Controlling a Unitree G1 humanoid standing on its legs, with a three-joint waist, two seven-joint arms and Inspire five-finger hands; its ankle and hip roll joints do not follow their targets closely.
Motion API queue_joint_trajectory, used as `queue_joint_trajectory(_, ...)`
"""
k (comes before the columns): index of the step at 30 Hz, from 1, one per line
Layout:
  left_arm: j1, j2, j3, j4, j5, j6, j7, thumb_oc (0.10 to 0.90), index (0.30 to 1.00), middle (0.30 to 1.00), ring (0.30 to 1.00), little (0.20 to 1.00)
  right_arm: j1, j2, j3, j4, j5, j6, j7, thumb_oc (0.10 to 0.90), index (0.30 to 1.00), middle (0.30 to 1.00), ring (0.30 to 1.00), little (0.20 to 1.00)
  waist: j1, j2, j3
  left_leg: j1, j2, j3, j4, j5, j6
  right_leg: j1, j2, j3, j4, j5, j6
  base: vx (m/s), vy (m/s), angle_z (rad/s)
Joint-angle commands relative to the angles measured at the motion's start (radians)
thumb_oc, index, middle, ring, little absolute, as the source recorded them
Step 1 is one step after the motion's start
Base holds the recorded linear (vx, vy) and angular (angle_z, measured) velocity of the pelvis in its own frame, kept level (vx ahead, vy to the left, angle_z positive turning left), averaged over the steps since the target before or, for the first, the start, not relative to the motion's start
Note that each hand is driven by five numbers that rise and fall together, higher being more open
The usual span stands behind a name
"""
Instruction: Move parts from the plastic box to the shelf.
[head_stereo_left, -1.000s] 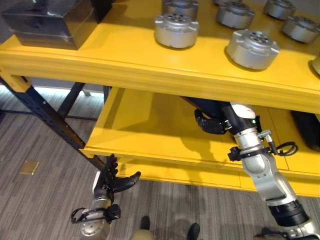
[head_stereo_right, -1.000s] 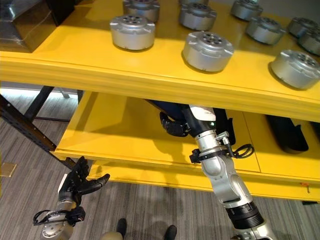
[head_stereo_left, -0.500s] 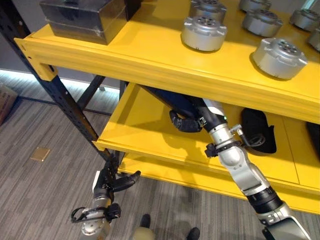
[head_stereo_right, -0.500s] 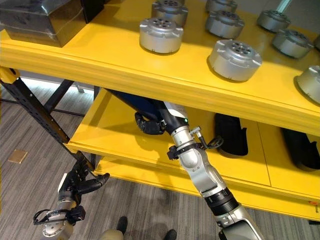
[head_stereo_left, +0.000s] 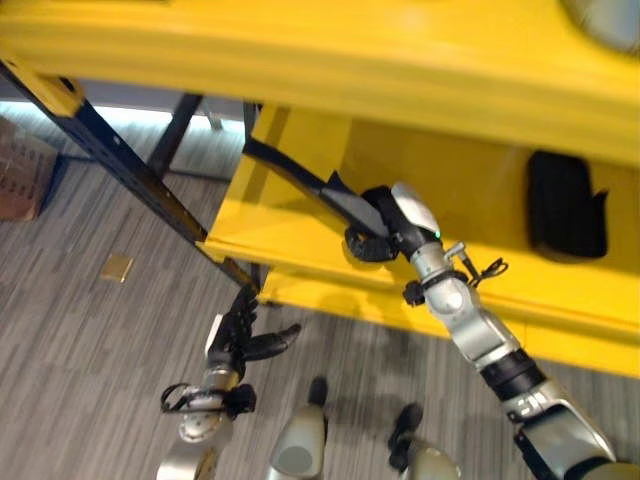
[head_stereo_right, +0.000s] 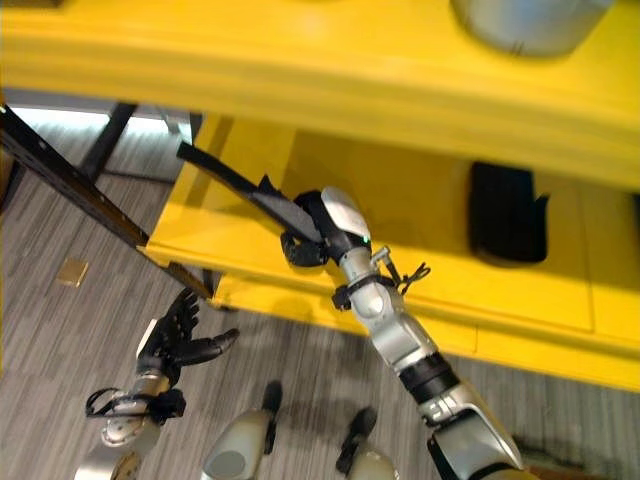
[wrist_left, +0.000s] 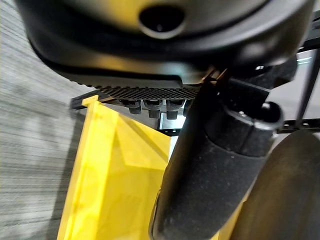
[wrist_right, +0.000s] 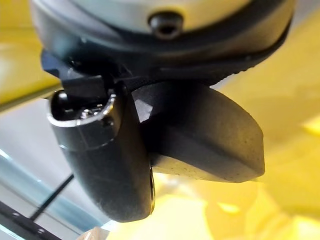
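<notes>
Right hand (head_stereo_left: 368, 240) on lower shelf (head_stereo_left: 300, 215) near its front edge, fingers curled round a dark flat part (head_stereo_left: 300, 180), placing step, release next; left hand (head_stereo_left: 245, 335) spread, idle.

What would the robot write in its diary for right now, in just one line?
right hand: fingers curled, at lower yellow shelf | left hand: open, over floor | black pouch: on lower shelf

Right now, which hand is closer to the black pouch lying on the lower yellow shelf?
Right. The right hand is at the lower shelf, some way to the robot's left of the black pouch. The left hand hangs over the floor, below and well off the shelf.
</notes>
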Motion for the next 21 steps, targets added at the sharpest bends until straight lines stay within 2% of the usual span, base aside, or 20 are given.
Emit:
queue_joint_trajectory(1, 0.031, 0.075, 0.057, -0.112, -0.017, -0.106, 0.02, 0.9, 1.0, 1.0, 1.0, 1.0, -0.181, 0.04, -0.048, -0.12, 0.006, -0.086, -0.108, 0.4, 0.3, 0.3, 0.3, 0.3, -0.018, -0.035, -0.058, -0.048, 0.045, -0.002, 0.129, -0.081, -0.016, 0.013, -0.118, 0.055, 0.104, -0.037, 0.081, -0.12, 0.01, -0.14)
queue_joint_trajectory(4, 0.035, 0.074, 0.058, -0.12, -0.02, -0.105, 0.03, 0.9, 1.0, 1.0, 1.0, 1.0, -0.243, 0.05, -0.055, -0.088, -0.017, -0.065, -0.133, 0.4, 0.3, 0.3, 0.3, 0.3, -0.036, -0.015, -0.036, -0.11, 0.066, 0.026, 0.207, -0.109, -0.019, -0.102, -0.12, 0.102, 0.202, -0.059, 0.076, -0.13, 0.003, -0.38)
queue_joint_trajectory(8, 0.034, 0.081, 0.047, -0.123, -0.021, -0.103, 0.03, 0.9, 1.0, 1.0, 1.0, 1.0, -0.274, 0.055, -0.072, -0.06, -0.013, -0.051, -0.162, 0.4, 0.3, 0.3, 0.3, 0.3, -0.047, -0.007, -0.022, -0.129, 0.073, 0.038, 0.215, -0.11, -0.018, -0.144, -0.112, 0.12, 0.219, -0.057, 0.072, -0.07, -0.025, -0.16)
queue_joint_trajectory(21, 0.001, 0.11, 0.024, -0.119, -0.011, -0.099, 0.04, 0.9, 1.0, 1.0, 1.0, 1.0, -0.322, 0.07, -0.163, -0.018, -0.027, 0.005, -0.271, 0.4, 0.3, 0.3, 0.3, 0.3, -0.077, 0.03, 0.01, -0.109, 0.06, 0.061, 0.188, -0.106, -0.014, -0.157, -0.122, 0.138, 0.223, -0.05, 0.073, -0.02, -0.011, -0.05)
